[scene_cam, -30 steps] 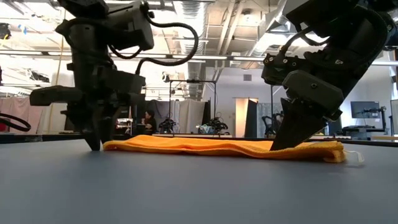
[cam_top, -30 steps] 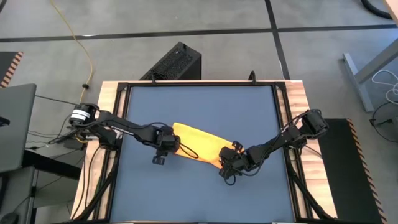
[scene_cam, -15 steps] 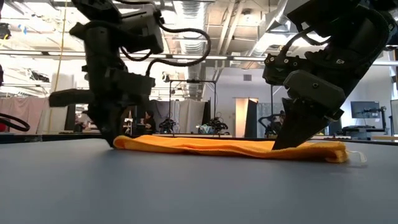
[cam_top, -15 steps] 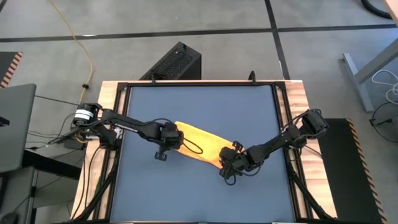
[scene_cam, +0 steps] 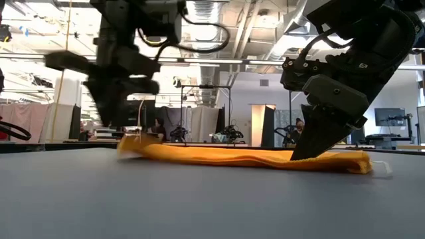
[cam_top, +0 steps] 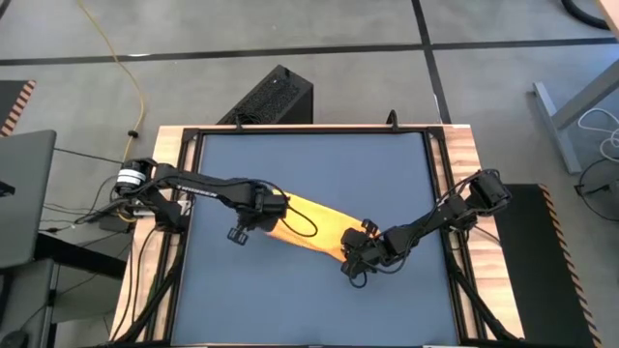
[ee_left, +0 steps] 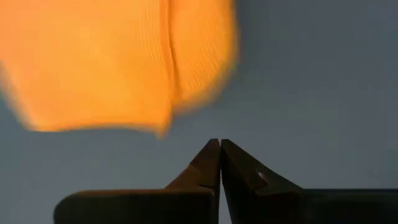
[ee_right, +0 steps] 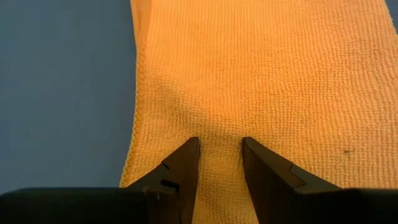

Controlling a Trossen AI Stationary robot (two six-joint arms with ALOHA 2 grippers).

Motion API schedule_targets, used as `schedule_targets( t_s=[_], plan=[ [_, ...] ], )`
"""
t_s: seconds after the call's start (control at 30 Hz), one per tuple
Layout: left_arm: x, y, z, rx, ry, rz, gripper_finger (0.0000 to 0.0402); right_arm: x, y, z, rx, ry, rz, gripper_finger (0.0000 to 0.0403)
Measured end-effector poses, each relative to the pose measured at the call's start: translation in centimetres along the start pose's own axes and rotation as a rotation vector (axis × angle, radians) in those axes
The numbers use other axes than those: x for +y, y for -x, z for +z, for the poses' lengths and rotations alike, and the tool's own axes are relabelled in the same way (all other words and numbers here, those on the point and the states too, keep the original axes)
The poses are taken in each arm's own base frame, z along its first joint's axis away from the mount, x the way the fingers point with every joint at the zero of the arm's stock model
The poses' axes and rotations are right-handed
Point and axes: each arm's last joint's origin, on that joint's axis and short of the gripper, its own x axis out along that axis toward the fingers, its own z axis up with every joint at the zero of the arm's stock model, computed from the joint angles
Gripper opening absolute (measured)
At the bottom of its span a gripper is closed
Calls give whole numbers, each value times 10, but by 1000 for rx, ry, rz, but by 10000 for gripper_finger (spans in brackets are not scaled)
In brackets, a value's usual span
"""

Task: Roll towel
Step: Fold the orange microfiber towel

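Observation:
The yellow towel (cam_top: 319,224) lies as a long folded strip across the middle of the dark blue table (cam_top: 319,164). A small white tag (scene_cam: 384,169) sits at its right end. My left gripper (ee_left: 219,144) is shut and points down just above the towel's left end (scene_cam: 133,146). In the left wrist view there is nothing between its tips, and the cloth (ee_left: 112,62) lies a short way off them. My right gripper (ee_right: 221,146) is open, its tips set on the towel near the right end (scene_cam: 332,159). My right gripper's two fingertips (ee_right: 186,155) stand apart on the towel's top face (ee_right: 217,124), close to one long edge near the right end. They slant down from the table's right side. The cloth under them lies flat on the table and looks slightly dented just ahead of the tips.
A wooden frame (cam_top: 464,193) borders the table. A black box (cam_top: 271,97) stands on the floor beyond the far edge, and a laptop (cam_top: 24,193) is at the left. Bare tabletop stretches on the far side (cam_top: 319,155) and the near side (cam_top: 309,300) of the towel.
My left gripper has shut at the towel's left end, then risen, rolling at the wrist and shifting slightly toward the table's far side. The towel's left end has been nudged rightward and now shows blurred, slightly raised. My right gripper and the towel's right end have kept still.

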Motion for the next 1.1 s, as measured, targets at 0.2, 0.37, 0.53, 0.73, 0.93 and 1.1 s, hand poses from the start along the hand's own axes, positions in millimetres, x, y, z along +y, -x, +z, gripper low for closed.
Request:
schedule_targets(
  t_s=[0.2, 0.37, 0.53, 0.73, 0.93, 1.1],
  plan=[
    [-7, -21, 7, 91, -8, -47, 1, 0, 0, 0, 2, 9, -2, 150],
    [-13, -29, 13, 96, 73, -94, 23, 1, 1, -1, 4, 14, -2, 150],
    [-20, -27, 17, 68, 228, -155, 37, 3, 2, -4, -4, 25, -5, 150],
    [-54, -29, 11, -95, 244, -86, 6, 4, 3, -6, -3, 30, -7, 150],
    [-82, -50, 14, -540, 396, 31, 3, 5, 3, -5, -19, 29, 1, 150],
    [-82, -60, 17, -646, 497, 175, 0, 4, 2, -3, -19, 29, 4, 150]
  ],
)
